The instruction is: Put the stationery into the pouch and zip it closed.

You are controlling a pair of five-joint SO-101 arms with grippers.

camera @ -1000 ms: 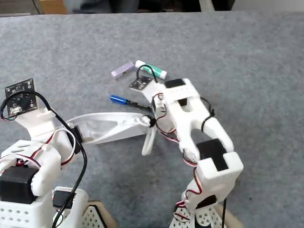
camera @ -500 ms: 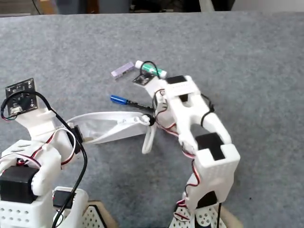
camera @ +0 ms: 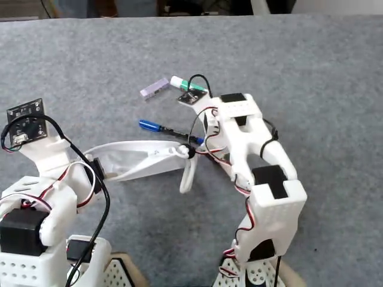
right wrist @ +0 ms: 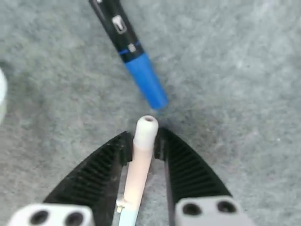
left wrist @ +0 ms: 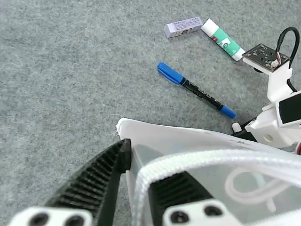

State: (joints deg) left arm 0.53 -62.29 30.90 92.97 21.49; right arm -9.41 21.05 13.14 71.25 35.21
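The white see-through pouch (camera: 134,160) lies between the arms. My left gripper (camera: 96,170) is shut on its left end, the black fingers (left wrist: 101,174) clamped on the pouch's rim (left wrist: 141,169). At the right end, my right gripper (camera: 192,150) is shut on a slim white-pink stick (right wrist: 143,136). A blue-capped pen (camera: 158,127) lies just beyond the pouch, its blue tip (right wrist: 143,84) nearly touching the stick. Farther back lie a small purple-white eraser box (camera: 154,88) and a green-white glue stick (camera: 197,89), partly hidden by the right wrist camera. All three (left wrist: 195,89) (left wrist: 183,27) (left wrist: 222,38) lie outside the pouch.
Grey carpet-like cloth (camera: 311,78) covers the table. A white strap loop (camera: 188,176) hangs from the pouch's right end toward the front. The right arm's body (camera: 251,149) stands over the area right of the pouch. Open cloth lies at the back and far right.
The right arm's wrist and its camera board have swung to the right, while its gripper stayed at the pouch's right end. Left arm, pouch and stationery have not moved.
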